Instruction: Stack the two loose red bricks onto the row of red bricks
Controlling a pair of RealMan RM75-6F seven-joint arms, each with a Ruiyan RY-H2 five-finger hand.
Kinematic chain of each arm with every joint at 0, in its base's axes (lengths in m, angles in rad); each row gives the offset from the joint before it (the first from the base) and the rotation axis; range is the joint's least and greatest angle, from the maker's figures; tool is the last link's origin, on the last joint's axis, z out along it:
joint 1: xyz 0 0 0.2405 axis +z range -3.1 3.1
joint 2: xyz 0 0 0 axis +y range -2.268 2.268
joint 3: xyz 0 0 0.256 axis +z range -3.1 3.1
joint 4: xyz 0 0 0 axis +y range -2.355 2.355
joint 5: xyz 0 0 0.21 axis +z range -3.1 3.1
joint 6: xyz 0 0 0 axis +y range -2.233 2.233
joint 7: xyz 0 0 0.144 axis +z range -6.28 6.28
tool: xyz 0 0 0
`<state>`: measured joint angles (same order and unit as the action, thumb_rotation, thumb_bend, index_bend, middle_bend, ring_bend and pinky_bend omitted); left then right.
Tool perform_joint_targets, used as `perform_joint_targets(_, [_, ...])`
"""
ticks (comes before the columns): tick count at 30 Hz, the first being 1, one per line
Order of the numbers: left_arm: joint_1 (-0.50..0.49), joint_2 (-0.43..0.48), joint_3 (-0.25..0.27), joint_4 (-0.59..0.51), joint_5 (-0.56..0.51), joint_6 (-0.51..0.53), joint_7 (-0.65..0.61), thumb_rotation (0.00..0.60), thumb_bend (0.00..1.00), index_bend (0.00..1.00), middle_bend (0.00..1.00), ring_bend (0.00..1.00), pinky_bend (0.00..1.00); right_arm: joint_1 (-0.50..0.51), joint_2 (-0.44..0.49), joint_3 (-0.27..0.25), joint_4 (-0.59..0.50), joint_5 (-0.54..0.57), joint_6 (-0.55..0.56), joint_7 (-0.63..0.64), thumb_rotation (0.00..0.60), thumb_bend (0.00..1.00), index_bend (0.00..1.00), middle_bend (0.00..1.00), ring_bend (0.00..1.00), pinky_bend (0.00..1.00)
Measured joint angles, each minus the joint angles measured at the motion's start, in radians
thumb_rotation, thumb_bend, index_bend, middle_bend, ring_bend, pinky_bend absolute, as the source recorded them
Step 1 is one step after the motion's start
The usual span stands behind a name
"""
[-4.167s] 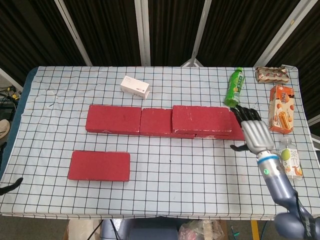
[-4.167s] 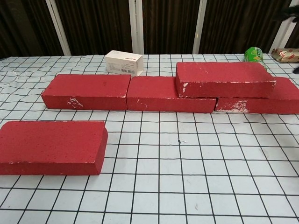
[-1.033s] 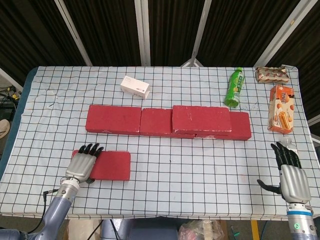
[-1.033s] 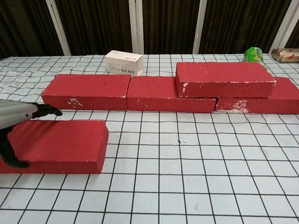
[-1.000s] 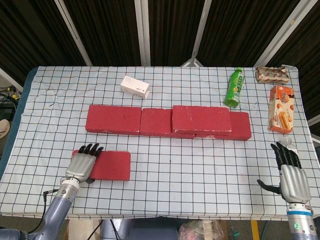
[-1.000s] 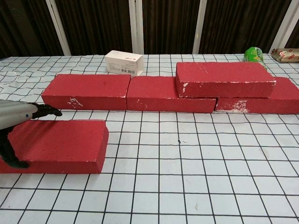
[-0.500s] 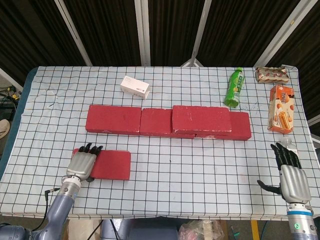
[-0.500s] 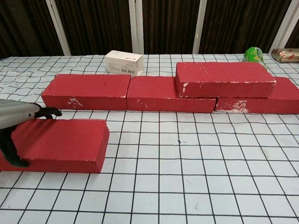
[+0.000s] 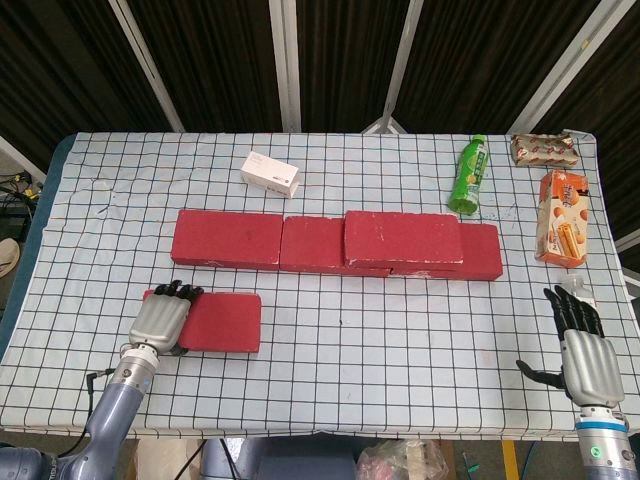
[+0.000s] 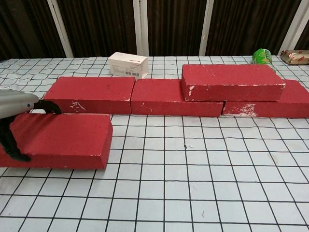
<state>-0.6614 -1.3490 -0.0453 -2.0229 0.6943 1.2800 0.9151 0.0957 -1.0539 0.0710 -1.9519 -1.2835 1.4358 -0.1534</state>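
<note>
The loose red rectangular foam brick (image 9: 213, 321) is held just above the near left of the white black-gridded tablecloth (image 9: 380, 350), in front of and apart from the row. The left hand (image 9: 160, 320) covers its left end, fingers over the far edge and thumb (image 10: 9, 145) down the near face, so it grips the brick; that end is hidden in the head view and cut off by the frame edge in the chest view. The right hand (image 9: 585, 350) hovers at the near right edge, fingers spread and holding nothing; the chest view does not show it. Further back runs the row of red bricks (image 9: 270, 242), with a second red brick stacked (image 9: 403, 238) on its right part, hiding the joint beneath. Behind lie a small white carton (image 9: 270, 174), a green plastic bottle (image 9: 467, 175) on its side, and snack packets (image 9: 562, 215) whose print is unreadable.
</note>
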Motion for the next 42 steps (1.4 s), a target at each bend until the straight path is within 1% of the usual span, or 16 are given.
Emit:
perform_joint_targets(6, [-0.061, 0.069, -0.053, -0.068, -0.08, -0.002, 0.065, 0.6, 0.0, 0.21, 0.25, 0.09, 0.16, 0.002, -0.003, 0.004, 0.002, 0.01, -0.006, -0.009, 0.6, 0.15, 0.0, 0.0, 0.0, 0.0])
perform_joint_targets(10, [-0.14, 0.099, -0.109, -0.091, -0.196, 0.004, 0.139, 0.6, 0.0, 0.21, 0.24, 0.09, 0.16, 0.004, -0.006, 0.011, 0.006, 0.027, -0.011, -0.014, 0.6, 0.15, 0.0, 0.0, 0.0, 0.0])
perform_joint_targets(13, [-0.211, 0.097, -0.155, -0.08, -0.288, 0.008, 0.187, 0.6, 0.0, 0.21, 0.23, 0.09, 0.16, 0.006, -0.008, 0.018, 0.011, 0.044, -0.016, -0.016, 0.6, 0.15, 0.0, 0.0, 0.0, 0.0])
perform_joint_targets(17, [-0.305, 0.065, -0.222, -0.003, -0.392, -0.01, 0.214, 0.6, 0.0, 0.21, 0.23, 0.09, 0.16, 0.009, -0.009, 0.03, 0.019, 0.085, -0.025, -0.02, 0.6, 0.15, 0.0, 0.0, 0.0, 0.0])
perform_joint_targets(19, [-0.343, 0.043, -0.245, 0.052, -0.416, -0.025, 0.217, 0.6, 0.0, 0.21, 0.23, 0.09, 0.16, 0.01, -0.009, 0.038, 0.025, 0.105, -0.029, -0.021, 0.6, 0.15, 0.0, 0.0, 0.0, 0.0])
perform_joint_targets(22, [-0.387, 0.009, -0.268, 0.132, -0.439, -0.053, 0.212, 0.6, 0.0, 0.21, 0.23, 0.09, 0.16, 0.012, -0.01, 0.045, 0.032, 0.122, -0.032, -0.027, 0.6, 0.15, 0.0, 0.0, 0.0, 0.0])
perform_joint_targets(28, [-0.452, -0.052, -0.291, 0.263, -0.472, -0.113, 0.188, 0.6, 0.0, 0.21, 0.23, 0.09, 0.16, 0.014, -0.015, 0.05, 0.034, 0.14, -0.032, -0.047, 0.6, 0.15, 0.0, 0.0, 0.0, 0.0])
perform_joint_targets(37, [-0.521, -0.138, -0.299, 0.458, -0.526, -0.187, 0.157, 0.6, 0.0, 0.21, 0.23, 0.09, 0.16, 0.025, -0.029, 0.053, 0.04, 0.161, -0.046, -0.075, 0.6, 0.15, 0.0, 0.0, 0.0, 0.0])
perform_joint_targets(42, [-0.544, -0.155, -0.312, 0.503, -0.558, -0.227, 0.133, 0.6, 0.0, 0.21, 0.22, 0.09, 0.15, 0.025, -0.027, 0.051, 0.033, 0.163, -0.048, -0.08, 0.6, 0.15, 0.0, 0.0, 0.0, 0.0])
